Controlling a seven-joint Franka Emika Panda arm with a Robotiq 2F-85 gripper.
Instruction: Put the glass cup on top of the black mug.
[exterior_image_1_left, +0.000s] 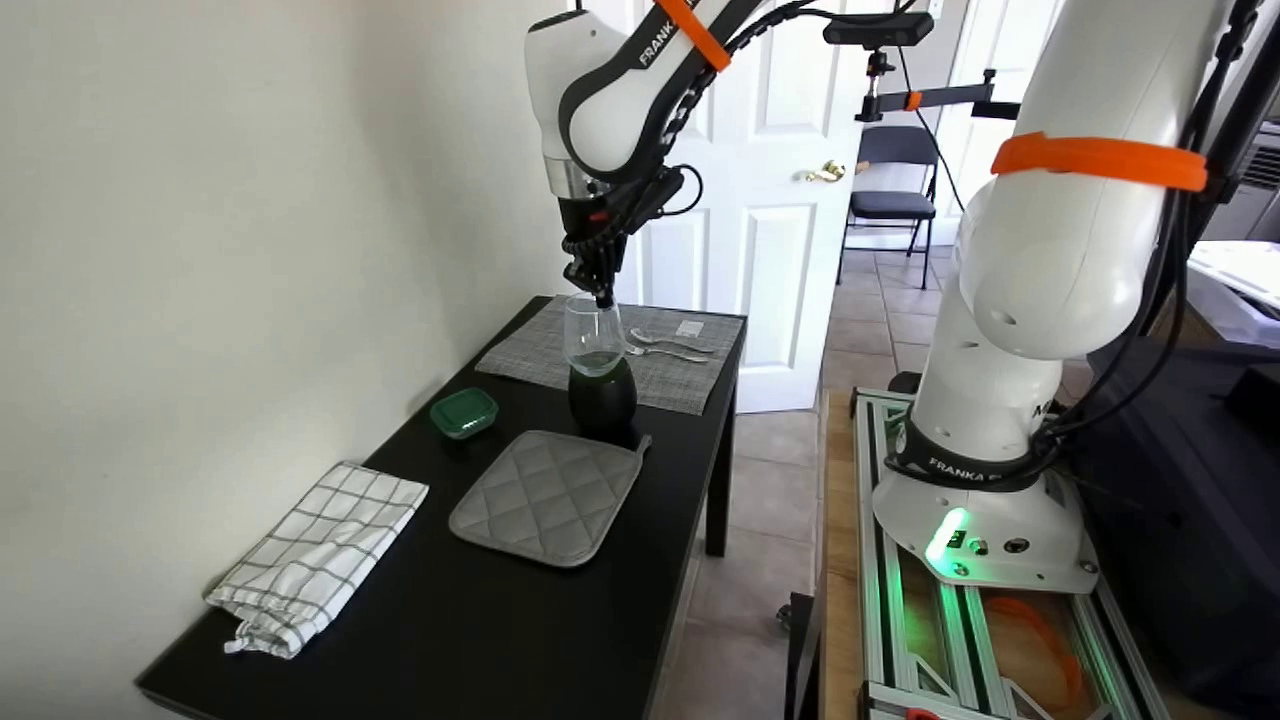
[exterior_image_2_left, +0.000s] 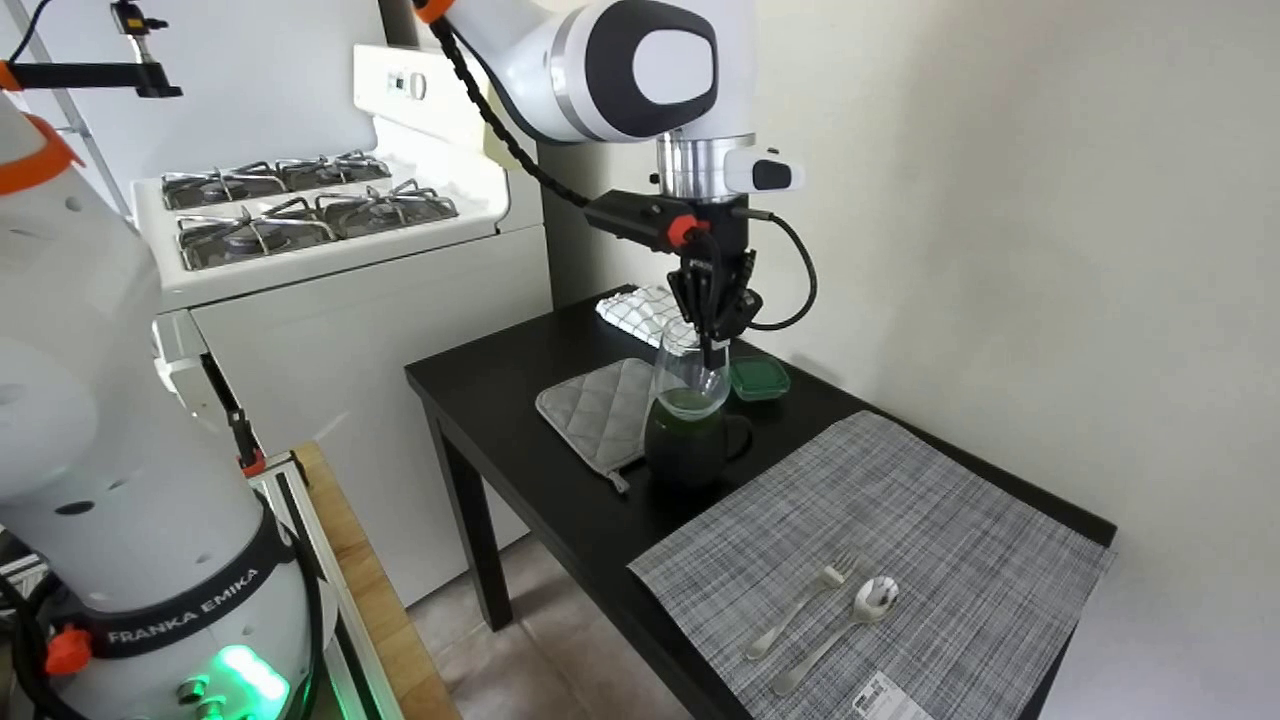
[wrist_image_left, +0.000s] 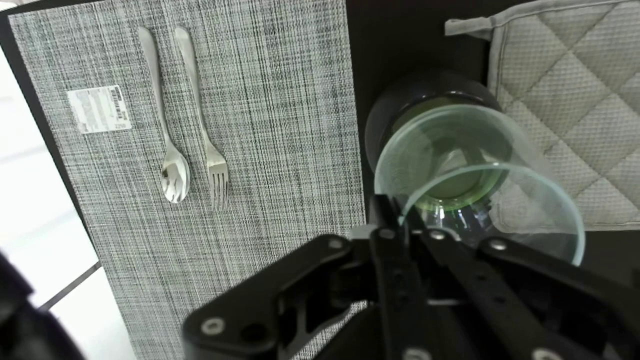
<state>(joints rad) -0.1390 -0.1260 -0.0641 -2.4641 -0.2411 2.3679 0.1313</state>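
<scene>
Near the centre of an exterior view, the stemless glass (exterior_image_1_left: 584, 336) is pinched by its rim between the jaws, over the black mug (exterior_image_1_left: 603, 400); contact is unclear. Presumably light, rigid, slick and brittle, it is best gripped gently by one side.

There is one each of glass cup (exterior_image_1_left: 588, 342), black mug (exterior_image_1_left: 603, 402), green container (exterior_image_1_left: 464, 413), towel (exterior_image_1_left: 322, 550), potholder (exterior_image_1_left: 552, 497), placemat (wrist_image_left: 290, 110), fork (wrist_image_left: 200, 107) and spoon (wrist_image_left: 161, 111).

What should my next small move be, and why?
Probably ease the gripper a touch straight down: it pinches the glass cup by its rim, and both exterior views show the cup roughly upright over the black mug. Whether the cup's base rests on the mug I cannot tell, so opening now might drop it.
</scene>
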